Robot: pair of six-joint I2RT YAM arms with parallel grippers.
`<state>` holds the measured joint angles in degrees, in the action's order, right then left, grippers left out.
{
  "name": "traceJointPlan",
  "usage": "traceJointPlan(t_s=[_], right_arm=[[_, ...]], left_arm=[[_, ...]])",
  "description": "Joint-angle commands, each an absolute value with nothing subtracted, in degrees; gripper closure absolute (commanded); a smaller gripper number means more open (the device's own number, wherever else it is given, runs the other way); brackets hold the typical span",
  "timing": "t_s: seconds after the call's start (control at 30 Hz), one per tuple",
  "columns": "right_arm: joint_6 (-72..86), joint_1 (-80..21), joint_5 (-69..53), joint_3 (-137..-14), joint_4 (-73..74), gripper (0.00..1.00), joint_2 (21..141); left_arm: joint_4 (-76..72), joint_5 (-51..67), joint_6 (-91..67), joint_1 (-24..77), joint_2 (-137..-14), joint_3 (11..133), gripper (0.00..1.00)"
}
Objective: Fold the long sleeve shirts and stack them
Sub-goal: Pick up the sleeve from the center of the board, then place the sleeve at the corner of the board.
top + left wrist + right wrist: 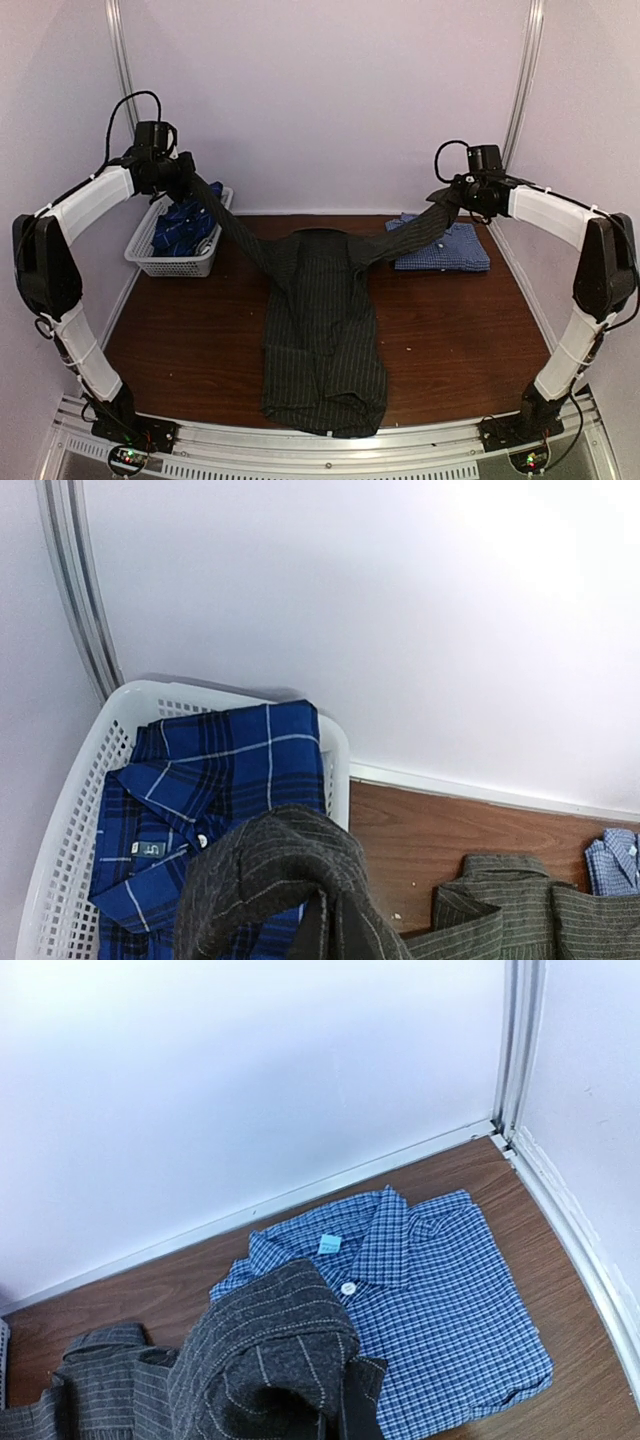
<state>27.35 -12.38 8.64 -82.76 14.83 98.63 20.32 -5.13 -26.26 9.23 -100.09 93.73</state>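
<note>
The charcoal pinstripe shirt (pixel 320 330) lies lengthwise down the middle of the table, collar at the back, hem at the near edge. Both its sleeves are lifted off the table and pulled out to the sides. My left gripper (pixel 190 178) is shut on the left sleeve (pixel 270 880), held above the basket. My right gripper (pixel 452 195) is shut on the right sleeve (pixel 270 1360), above the blue-and-white check shirt (pixel 450 1300), which lies folded at the back right. The navy plaid shirt (pixel 200 790) lies crumpled in the basket. Cloth hides the fingers in both wrist views.
The white mesh basket (pixel 175 265) stands at the back left against the wall. Bare brown table (pixel 180 340) lies on either side of the charcoal shirt. White walls close the back and both sides; a metal rail (pixel 330 445) runs along the near edge.
</note>
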Motion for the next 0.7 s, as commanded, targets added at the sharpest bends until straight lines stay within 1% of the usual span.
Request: traceJointPlan(t_s=[0.0, 0.07, 0.2, 0.27, 0.33, 0.43, 0.5, 0.57, 0.67], right_arm=[[27.8, -7.9, 8.6, -87.8, 17.1, 1.00, 98.3], [26.5, -6.0, 8.3, -88.4, 17.2, 1.00, 97.6], [26.3, -2.8, 7.1, -89.6, 18.4, 1.00, 98.3], [26.7, -2.0, 8.6, -90.0, 18.4, 1.00, 98.7], [27.5, -0.8, 7.2, -92.7, 19.7, 1.00, 100.1], [25.7, -0.7, 8.1, -95.7, 19.5, 1.00, 102.2], [25.5, 1.1, 8.0, -97.1, 19.5, 1.00, 103.2], [24.9, 2.1, 6.9, -96.3, 17.2, 1.00, 103.7], [26.1, 4.5, 3.1, -101.4, 19.3, 1.00, 108.0]], left_arm=[[17.6, -5.9, -29.5, 7.1, -102.7, 101.2, 1.00], [15.9, -7.6, -28.9, 6.9, -102.8, 101.5, 1.00], [16.9, -6.5, -29.4, 4.7, -104.8, 104.9, 1.00], [17.4, -6.5, -28.6, 4.0, -105.2, 105.9, 1.00], [19.0, -4.1, -28.6, 2.7, -106.4, 108.9, 1.00], [19.3, -4.7, -26.8, 1.4, -107.9, 112.1, 1.00], [19.4, -3.7, -28.0, 0.6, -108.7, 113.4, 1.00], [18.5, -3.4, -28.5, 0.5, -109.0, 113.6, 1.00], [17.8, -2.0, -30.3, 0.5, -109.4, 113.3, 1.00]])
